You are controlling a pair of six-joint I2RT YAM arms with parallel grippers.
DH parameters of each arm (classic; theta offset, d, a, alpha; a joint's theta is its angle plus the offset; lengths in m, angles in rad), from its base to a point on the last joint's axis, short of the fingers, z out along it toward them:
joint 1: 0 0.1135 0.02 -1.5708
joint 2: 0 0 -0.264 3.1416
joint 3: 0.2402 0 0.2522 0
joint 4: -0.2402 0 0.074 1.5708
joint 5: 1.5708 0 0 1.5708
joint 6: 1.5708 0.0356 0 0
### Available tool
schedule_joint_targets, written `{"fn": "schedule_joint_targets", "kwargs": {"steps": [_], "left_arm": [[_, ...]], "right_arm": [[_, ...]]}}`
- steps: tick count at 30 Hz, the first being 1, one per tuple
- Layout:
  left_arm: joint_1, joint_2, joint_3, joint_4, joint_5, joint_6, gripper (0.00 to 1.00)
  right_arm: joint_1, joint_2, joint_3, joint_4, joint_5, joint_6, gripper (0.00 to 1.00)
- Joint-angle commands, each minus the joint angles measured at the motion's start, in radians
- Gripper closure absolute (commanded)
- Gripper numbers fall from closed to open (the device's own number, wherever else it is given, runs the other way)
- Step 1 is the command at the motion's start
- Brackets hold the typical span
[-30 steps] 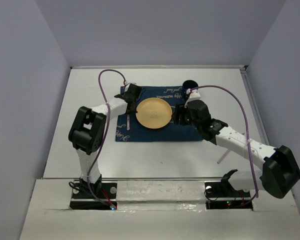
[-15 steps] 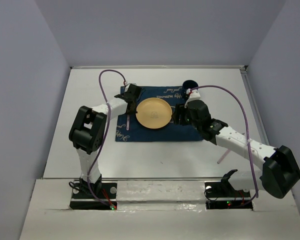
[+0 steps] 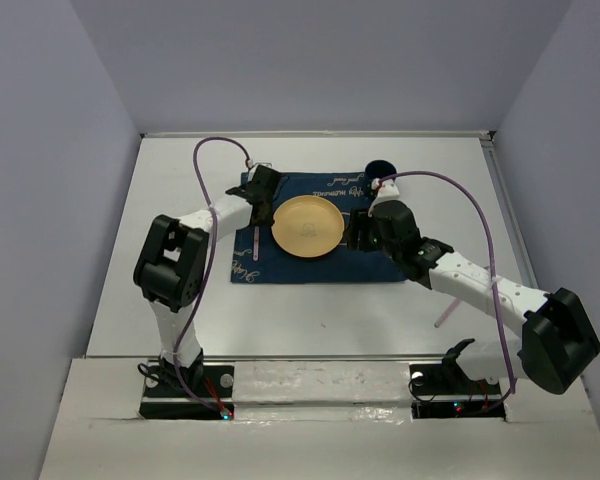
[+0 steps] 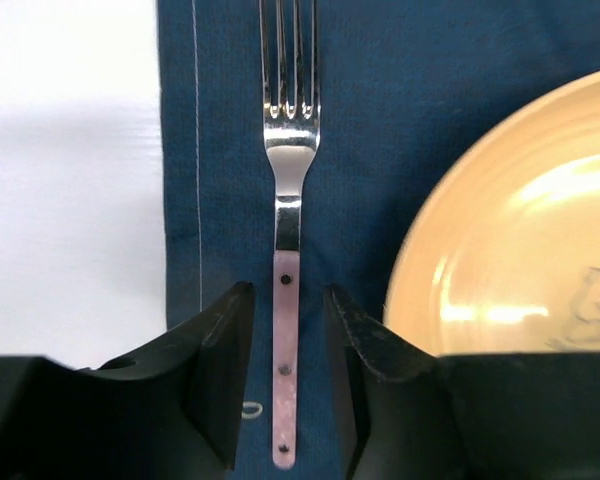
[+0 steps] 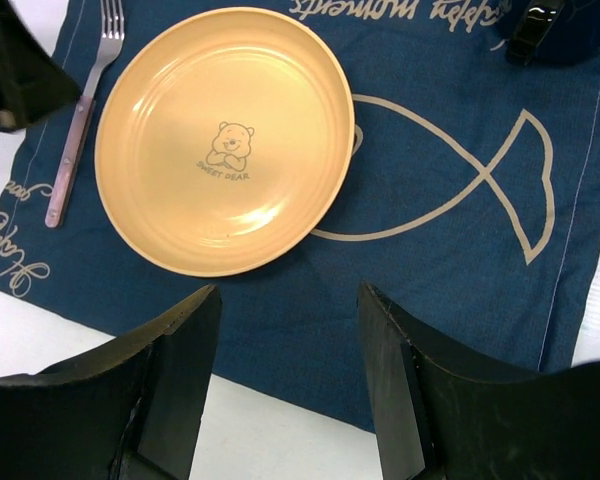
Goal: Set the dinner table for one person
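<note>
The left gripper (image 4: 288, 385) stands part open, its jaws to either side of the fork's (image 4: 287, 250) pink handle with a sliver of gap on each side, so nothing is held. The fork lies flat on the placemat (image 4: 380, 120), just left of the plate (image 4: 520, 230), tines pointing to the far side. It looks light and stiff; the steel neck and tines would be slick, so the riveted handle is the better place to take it, pinched across its narrow width. Lying flush on soft cloth, it gives the fingers little to get under.

The right gripper (image 5: 285, 375) hangs wide and empty above the near edge of the placemat, right of the plate. The plate looks like light, hard plastic or melamine with a smooth, slippery face; its raised rim is the only place to take hold.

The plate's centre carries a bear drawing over the words "SWEET BEAR". Along the placemat's far edge, script reads partly "moments"; the rest is cut off. A fish outline is stitched on it.

The placemat sits mid-surface (image 3: 180, 300), toward the far side. A pink utensil (image 3: 446, 312) lies on the bare surface at the near right.
</note>
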State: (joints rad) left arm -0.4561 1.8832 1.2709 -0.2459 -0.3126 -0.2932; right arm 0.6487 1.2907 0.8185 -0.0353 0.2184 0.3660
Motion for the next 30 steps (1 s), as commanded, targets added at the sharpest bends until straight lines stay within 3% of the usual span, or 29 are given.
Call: {"fn": "schedule_joint_targets", "kwargs": {"steps": [1, 5, 11, 17, 24, 30], "left_arm": [[0.000, -0.211, 0.047, 0.002, 0.047, 0.020, 0.49], [-0.003, -0.393, 0.013, 0.007, 0.151, 0.057, 0.43], [-0.007, -0.793, -0.241, 0.082, 0.296, 0.075, 0.34], [-0.007, -1.119, -0.548, 0.103, 0.552, 0.098, 0.26], [-0.032, -1.389, -0.614, 0.132, 0.547, 0.077, 0.21], [-0.062, -1.486, -0.630, 0.134, 0.526, 0.055, 0.21]], "right_arm": [[-0.003, -0.004, -0.005, 0.058, 0.048, -0.007, 0.38], [-0.003, -0.001, -0.010, 0.057, 0.097, -0.010, 0.38], [-0.058, -0.028, -0.038, 0.049, 0.162, 0.027, 0.38], [-0.211, -0.158, -0.064, -0.184, 0.185, 0.200, 0.46], [-0.434, -0.316, -0.073, -0.622, 0.236, 0.410, 0.67], [-0.637, -0.315, -0.107, -0.710, 0.130, 0.485, 0.69]]}}
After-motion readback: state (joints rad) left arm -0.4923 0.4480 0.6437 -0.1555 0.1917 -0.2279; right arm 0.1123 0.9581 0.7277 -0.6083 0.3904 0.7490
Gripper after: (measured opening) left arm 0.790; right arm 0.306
